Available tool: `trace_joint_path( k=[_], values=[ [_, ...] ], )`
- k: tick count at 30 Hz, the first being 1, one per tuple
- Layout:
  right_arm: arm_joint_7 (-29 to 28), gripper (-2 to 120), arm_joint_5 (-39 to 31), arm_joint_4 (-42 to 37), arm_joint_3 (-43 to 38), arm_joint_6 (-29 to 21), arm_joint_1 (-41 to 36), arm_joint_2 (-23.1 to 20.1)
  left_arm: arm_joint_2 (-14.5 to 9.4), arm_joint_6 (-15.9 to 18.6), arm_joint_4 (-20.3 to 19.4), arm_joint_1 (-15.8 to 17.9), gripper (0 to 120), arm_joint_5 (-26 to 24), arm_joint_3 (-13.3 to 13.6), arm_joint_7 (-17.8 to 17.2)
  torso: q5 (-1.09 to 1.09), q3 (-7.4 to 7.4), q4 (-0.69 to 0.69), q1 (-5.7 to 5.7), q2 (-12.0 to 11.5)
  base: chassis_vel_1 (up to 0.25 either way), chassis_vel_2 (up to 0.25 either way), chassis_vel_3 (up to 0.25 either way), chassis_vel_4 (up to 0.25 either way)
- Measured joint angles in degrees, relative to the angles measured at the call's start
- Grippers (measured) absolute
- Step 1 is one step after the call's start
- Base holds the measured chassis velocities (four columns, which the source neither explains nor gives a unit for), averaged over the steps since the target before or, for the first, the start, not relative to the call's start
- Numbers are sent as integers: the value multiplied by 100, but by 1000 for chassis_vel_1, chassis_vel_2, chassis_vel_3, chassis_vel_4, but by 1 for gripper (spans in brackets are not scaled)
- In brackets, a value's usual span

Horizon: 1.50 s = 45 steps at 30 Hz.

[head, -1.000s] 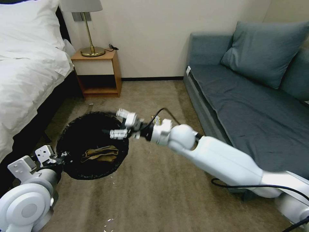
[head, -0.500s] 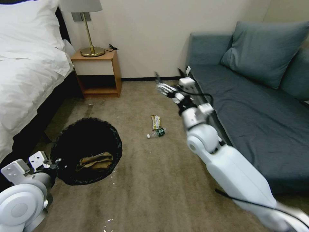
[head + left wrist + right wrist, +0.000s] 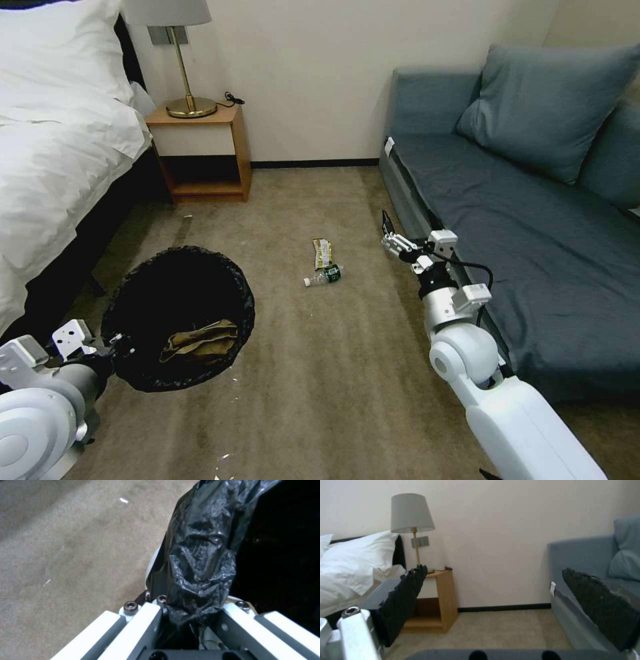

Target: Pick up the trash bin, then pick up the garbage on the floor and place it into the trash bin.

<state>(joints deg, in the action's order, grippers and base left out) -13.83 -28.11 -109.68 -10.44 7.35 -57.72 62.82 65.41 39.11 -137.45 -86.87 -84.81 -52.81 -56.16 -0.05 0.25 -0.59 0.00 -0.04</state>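
Beside the sofa (image 3: 507, 267), the right gripper (image 3: 390, 237) hangs with jaws spread; the left gripper (image 3: 110, 343) pinches the trash bin (image 3: 177, 293) rim.

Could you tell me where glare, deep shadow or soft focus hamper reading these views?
Head view: the trash bin's black interior swallows detail around the tan paper bag. Left wrist view: the liner shows glossy highlights, and beside it the bin's inside is pure black. Right wrist view: the near finger pads look soft.

Glossy white rounded arms, black cable at right wrist, black-padded right claw (image 3: 389, 235).
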Motion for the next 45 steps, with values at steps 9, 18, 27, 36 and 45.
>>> trace_joint_path(
  k=[9, 18, 27, 36, 45],
  values=[
    [159, 100, 131, -13, -119, 98, -356, 215, -14, -13, 44, 15, 1, -65, -81, 31, -1, 0, 0, 0, 0, 0, 0, 0, 0],
    [242, 100, 193, 37, -42, 123, -451, 353, -14, -76, -10, -33, 1, -17, -129, 78, 0, 0, 0, 0, 0, 0, 0, 0, 0],
    [305, 100, 210, 86, -15, 107, -417, 275, -10, -148, -33, -41, 1, 96, -119, 178, -1, 1, 0, 0, 0, -14, 16, 14, -17],
    [326, 100, 188, 92, 9, 106, -415, 195, -20, -163, -34, -36, 1, 93, -115, 176, -1, 1, 0, 0, 0, 0, 0, 0, 0],
    [390, 100, 162, 148, 44, 118, -380, 177, -55, -189, -37, -34, 1, 74, -148, 165, 0, 1, 0, 0, 0, -7, 4, 5, -7]
  ],
)
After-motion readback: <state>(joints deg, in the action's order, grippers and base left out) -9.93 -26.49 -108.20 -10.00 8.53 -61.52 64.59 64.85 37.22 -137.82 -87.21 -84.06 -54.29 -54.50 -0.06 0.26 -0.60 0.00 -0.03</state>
